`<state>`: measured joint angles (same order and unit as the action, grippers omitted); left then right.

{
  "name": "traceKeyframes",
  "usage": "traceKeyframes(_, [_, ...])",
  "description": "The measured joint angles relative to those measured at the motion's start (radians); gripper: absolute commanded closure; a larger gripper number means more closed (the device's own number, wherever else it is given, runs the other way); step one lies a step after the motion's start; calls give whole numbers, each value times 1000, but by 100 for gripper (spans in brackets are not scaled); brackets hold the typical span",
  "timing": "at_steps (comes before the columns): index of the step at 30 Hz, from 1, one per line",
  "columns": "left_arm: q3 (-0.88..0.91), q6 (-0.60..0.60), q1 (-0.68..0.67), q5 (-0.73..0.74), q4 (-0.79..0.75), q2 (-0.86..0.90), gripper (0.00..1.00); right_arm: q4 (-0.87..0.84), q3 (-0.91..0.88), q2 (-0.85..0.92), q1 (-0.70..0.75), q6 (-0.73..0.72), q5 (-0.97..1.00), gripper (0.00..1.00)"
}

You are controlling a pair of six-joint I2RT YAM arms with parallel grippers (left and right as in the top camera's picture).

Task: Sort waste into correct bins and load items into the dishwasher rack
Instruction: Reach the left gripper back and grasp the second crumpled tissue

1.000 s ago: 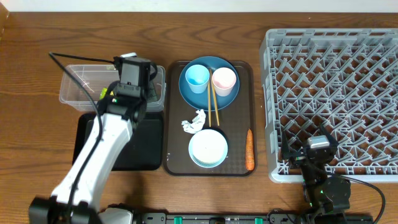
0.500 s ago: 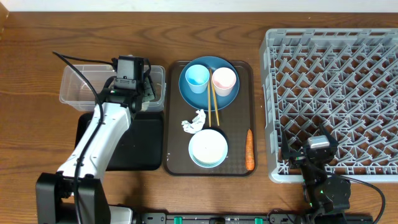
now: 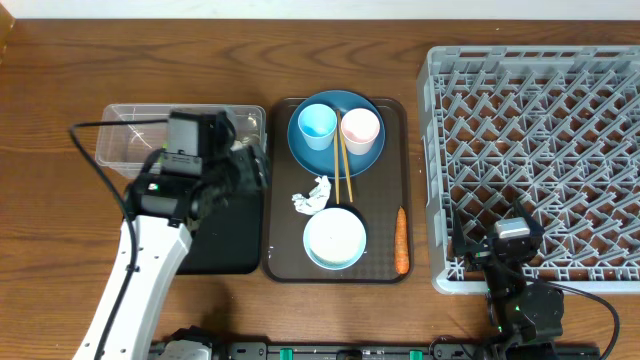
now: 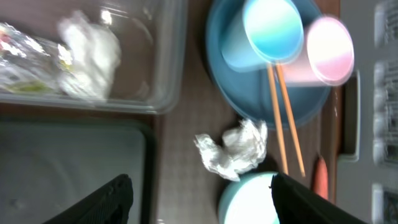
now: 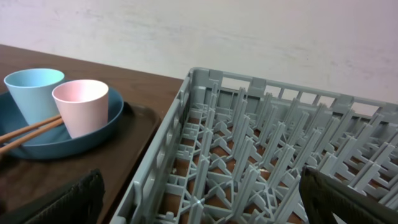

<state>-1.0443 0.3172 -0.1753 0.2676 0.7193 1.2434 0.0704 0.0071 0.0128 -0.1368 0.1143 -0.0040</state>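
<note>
1. Overhead view.
   - Bench point(image 3: 60, 90) carries a clear tub point(image 3: 128, 152) at rear left and a black tray point(image 3: 225, 238) directly in front of it. A brown serving tray point(image 3: 283, 252) sits at centre and the dishwasher rack point(image 3: 540, 150) at right.
   - The left tool point(image 3: 245, 172) hovers over the line where tub and black tray meet.
   - The right tool point(image 3: 513, 232) sits at the rack's near edge.
   - The serving tray holds a dark-blue plate point(image 3: 308, 160) bearing a light-blue cup point(image 3: 317, 125), a pink cup point(image 3: 360, 130) and one end of the chopsticks point(image 3: 341, 172).
   - In front of the plate lie a crumpled napkin point(image 3: 312, 193) and a white bowl point(image 3: 335, 238). A carrot point(image 3: 402, 240) lies along the tray's right side.
2. Left wrist view.
   - The left tool's fingers point(image 4: 109, 200) are spread wide with nothing between them.
   - A second napkin point(image 4: 90, 53) and a blurred printed wrapper point(image 4: 25, 65) lie inside the tub.
3. Right wrist view.
   - The right tool's fingers point(image 5: 65, 200) are spread wide, gripping nothing.
   - The rack fills the right of the view.
   - Both cups stand upright on the plate at left.
</note>
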Motion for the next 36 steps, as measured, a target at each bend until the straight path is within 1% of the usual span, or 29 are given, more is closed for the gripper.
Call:
traceKeyframes(3, [0,0,-51,26,11,19,27,0,0,0,0,0,0,1])
traceKeyframes(9, [0,0,-129,48,-31,108,27,0,0,0,0,0,0,1])
traceKeyframes(20, [0,0,-169,49,-70,297,27,0,0,0,0,0,0,1])
traceKeyframes(26, [1,0,-211,49,-101,339,27,0,0,0,0,0,0,1])
traceKeyframes(36, [1,0,-261,41,-119,344,27,0,0,0,0,0,0,1])
